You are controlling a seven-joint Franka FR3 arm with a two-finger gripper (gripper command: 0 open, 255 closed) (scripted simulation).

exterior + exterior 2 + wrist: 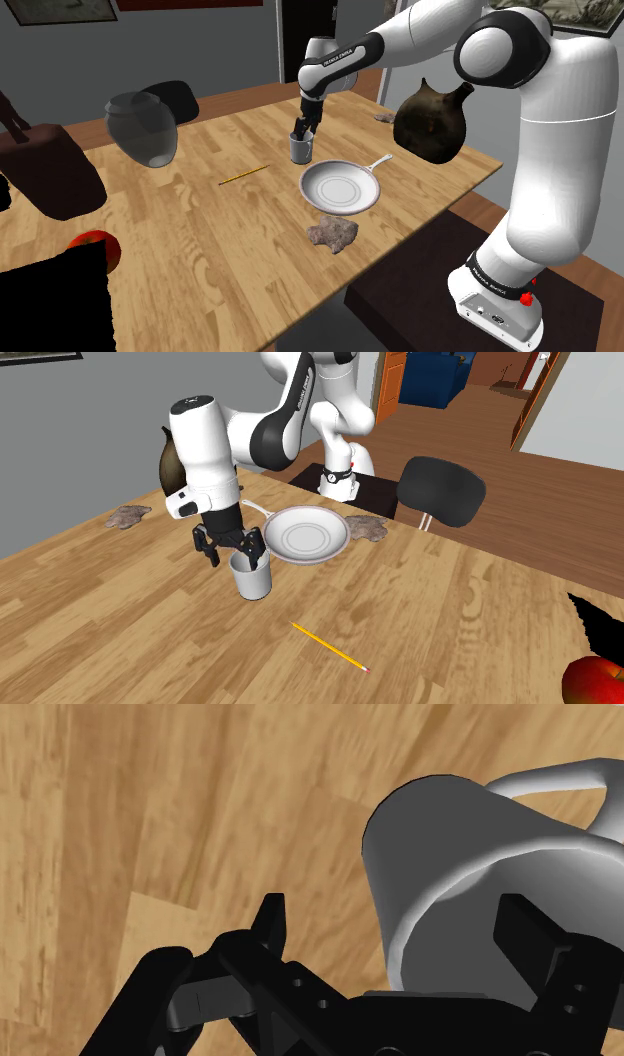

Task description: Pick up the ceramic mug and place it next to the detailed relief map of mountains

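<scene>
Item: mug [252, 580], grey-white with a side handle.
Location: upright on the table [450, 612], just beside the pan [305, 535], on the side away from the stand.
Gripper [234, 555]: pointing down, right at the mug's mouth; fingers apart, clasping nothing.
Finger placement: in the wrist view one finger [525, 939] sits over the mug, and the other [270, 919] stands outside the wall with bare wood between it and the mug. A grasp across the rim looks intended.
Map: taken to be the rocky brown lump [332, 232] just beside the pan, toward the table edge nearest the stand.
Doubt: a second lump [383, 117] lies near the dark jug [432, 120]. Which of the two is the map cannot be told for sure.
Also on table: pencil [330, 647], well apart from the mug.
Step in hand: pick-up, at the pre-grasp stage; the mug is not yet gripped or lifted.
Progress: early; carry and placement are both undone.
Next move calls for: settling the fingers deep enough to straddle the wall, then closing firmly on it and lifting straight up.
Carry: the pan lies between mug and map, so the mug must pass over or around it.
Placement: set down upright close beside the lump, clear of the table edge.
</scene>
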